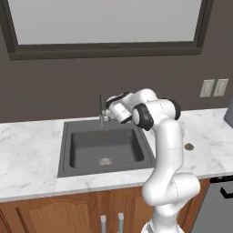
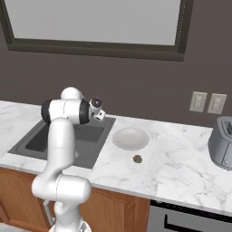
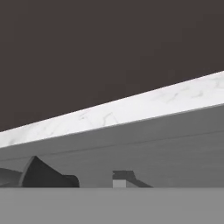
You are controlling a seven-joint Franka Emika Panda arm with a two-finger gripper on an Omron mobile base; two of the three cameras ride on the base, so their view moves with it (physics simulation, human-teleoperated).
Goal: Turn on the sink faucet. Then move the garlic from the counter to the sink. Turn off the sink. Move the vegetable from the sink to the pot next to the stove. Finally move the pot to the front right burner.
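Observation:
The dark sink faucet point(image 1: 101, 110) stands at the back rim of the grey sink point(image 1: 68, 136). My gripper point(image 1: 108, 113) is right beside the faucet's right side at lever height, and the hand hides its fingers. In the hand view the sink rim point(image 3: 166, 140) and a strip of marble counter point(image 3: 131, 108) run below the dark wall. The garlic point(image 1: 189, 146), a small round tan thing, lies on the counter point(image 1: 27, 150) to the right of the sink; it also appears as the garlic point(image 2: 137, 159) in the right base view. The pot and stove are out of view.
A shallow white bowl point(image 2: 130, 137) sits on the counter just right of the sink, behind the garlic. A grey toaster point(image 2: 222, 142) stands at the far right. A dishwasher front point(image 2: 181, 217) lies below the counter's right end. A window spans the dark wall.

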